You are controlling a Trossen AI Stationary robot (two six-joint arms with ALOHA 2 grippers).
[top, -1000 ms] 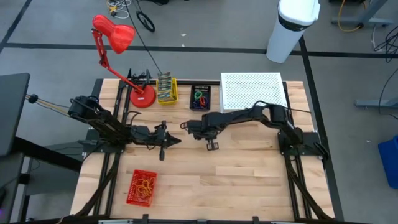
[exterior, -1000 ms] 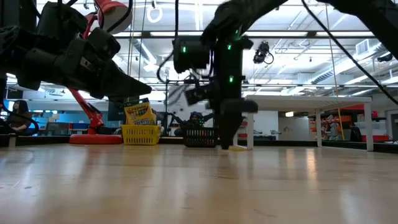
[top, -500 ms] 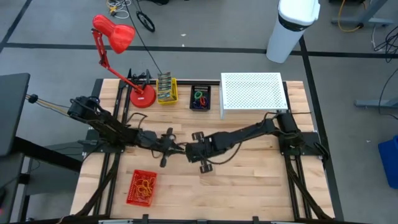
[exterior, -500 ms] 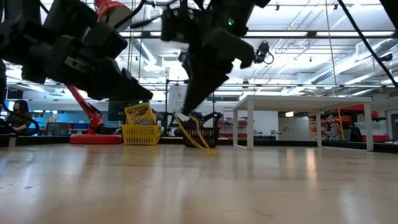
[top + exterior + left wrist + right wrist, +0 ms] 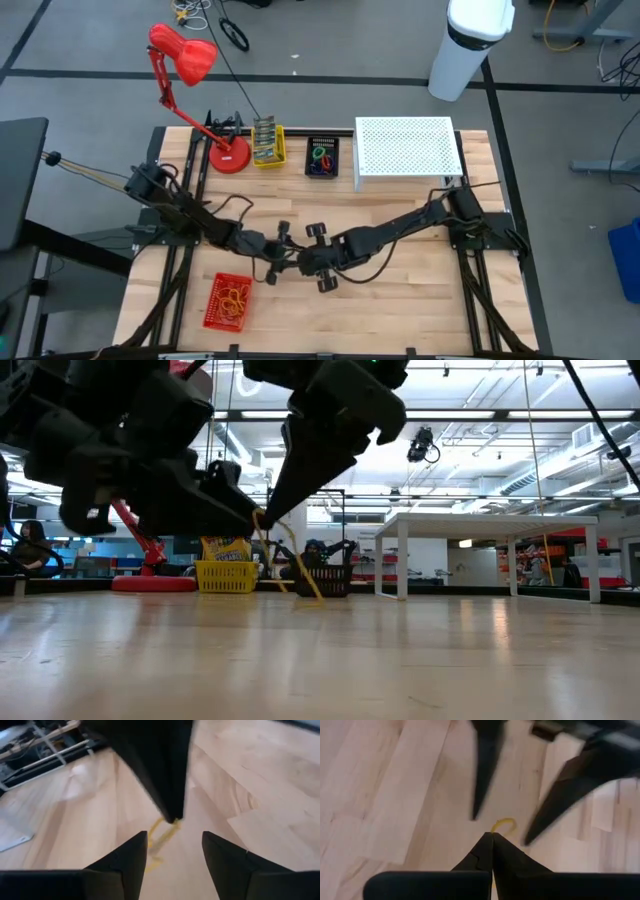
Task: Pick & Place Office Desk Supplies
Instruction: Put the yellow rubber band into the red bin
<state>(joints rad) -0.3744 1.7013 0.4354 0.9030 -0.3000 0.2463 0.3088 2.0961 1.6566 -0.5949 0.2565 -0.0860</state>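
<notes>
Right wrist view: a thin yellow rubber band (image 5: 503, 823) is seen pinched at the tip of the right gripper (image 5: 492, 837), whose two fingers are pressed tight together on it. The band hangs in the air above the wooden table (image 5: 420, 300), near the middle of the table, toward the front edge. In the low view the band (image 5: 290, 565) is stretched into a long thin loop, and its long line runs slanted down from the right gripper's tip toward the table.

The left gripper (image 5: 175, 852) is right in front of the band, tip to tip with the right gripper (image 5: 172, 812). Its two fingers are spread apart, with a clear gap between them, and nothing is held in them. The band (image 5: 160, 837) is seen through that gap, just past the fingertips. In the high view the left gripper (image 5: 283, 252) is at about 9 o'clock from the right gripper (image 5: 305, 258), very close.

So the coming move looks like a hand-over: the band lies straight ahead of the left gripper, and the open fingers would need to be closed around it.

A red basket (image 5: 228, 302) with more bands is at 8 o'clock from the grippers. A yellow basket (image 5: 267, 145) of crayon boxes and a black basket (image 5: 322, 160) of coloured loops are at about 12 o'clock, at the back of the table.
</notes>
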